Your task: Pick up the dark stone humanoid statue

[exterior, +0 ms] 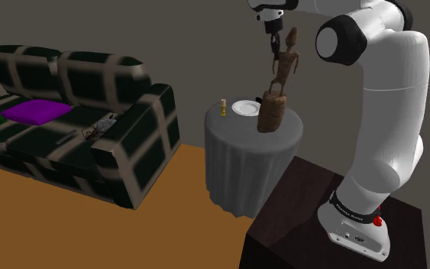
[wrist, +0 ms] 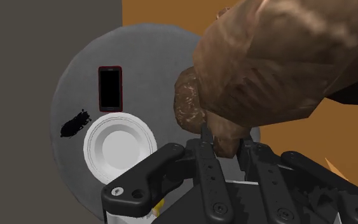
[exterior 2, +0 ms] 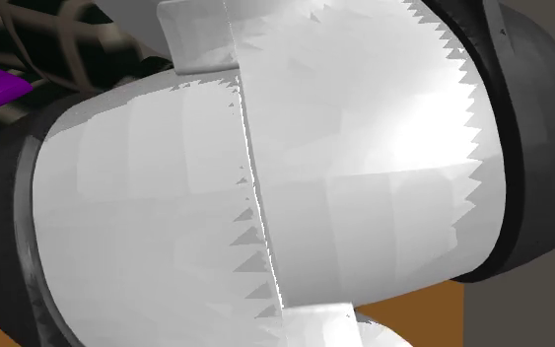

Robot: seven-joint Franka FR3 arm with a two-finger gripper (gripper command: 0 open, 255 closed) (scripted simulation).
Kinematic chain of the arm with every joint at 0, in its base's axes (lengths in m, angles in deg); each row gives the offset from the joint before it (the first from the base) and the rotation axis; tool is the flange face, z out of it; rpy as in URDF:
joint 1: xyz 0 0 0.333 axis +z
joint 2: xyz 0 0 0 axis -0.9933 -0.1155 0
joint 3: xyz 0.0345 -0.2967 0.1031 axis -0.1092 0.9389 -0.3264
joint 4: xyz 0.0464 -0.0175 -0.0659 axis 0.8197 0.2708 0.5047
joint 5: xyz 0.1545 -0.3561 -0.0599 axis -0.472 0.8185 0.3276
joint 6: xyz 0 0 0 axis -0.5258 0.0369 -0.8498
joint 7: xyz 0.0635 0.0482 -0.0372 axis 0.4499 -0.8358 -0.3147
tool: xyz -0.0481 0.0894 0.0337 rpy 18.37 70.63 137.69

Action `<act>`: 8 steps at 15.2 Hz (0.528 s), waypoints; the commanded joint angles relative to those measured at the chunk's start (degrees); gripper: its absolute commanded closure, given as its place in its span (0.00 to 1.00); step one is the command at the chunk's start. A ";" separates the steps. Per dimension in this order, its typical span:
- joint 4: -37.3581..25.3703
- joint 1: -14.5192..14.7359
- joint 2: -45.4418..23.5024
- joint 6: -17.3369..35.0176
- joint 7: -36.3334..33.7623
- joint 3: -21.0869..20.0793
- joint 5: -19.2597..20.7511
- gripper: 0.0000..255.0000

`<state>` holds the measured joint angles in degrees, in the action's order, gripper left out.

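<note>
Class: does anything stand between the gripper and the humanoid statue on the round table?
Nothing visible does. The gripper clasps a part of the brown statue near its top. The white plate and phone lie on the table beside the statue, not between.

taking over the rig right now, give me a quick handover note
Gripper: shut on the brown statue, clasping a thin part near its top.
Statue: upright over the round table, next to the white plate. I cannot tell whether its base is touching the tabletop or just off it.
Done: grasp made.
Left: lift the statue clear, probably straight up to avoid the plate and the phone.
</note>
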<state>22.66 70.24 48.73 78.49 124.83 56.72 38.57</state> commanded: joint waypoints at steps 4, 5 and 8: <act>-6.91 -0.99 -1.85 -4.75 1.32 0.18 -0.56 1.00; -8.61 -1.28 -2.43 -5.84 1.63 0.21 -0.75 1.00; -14.45 -2.36 -4.62 -9.42 2.62 0.28 -1.44 1.00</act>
<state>10.53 68.26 44.79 70.45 127.09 56.95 37.35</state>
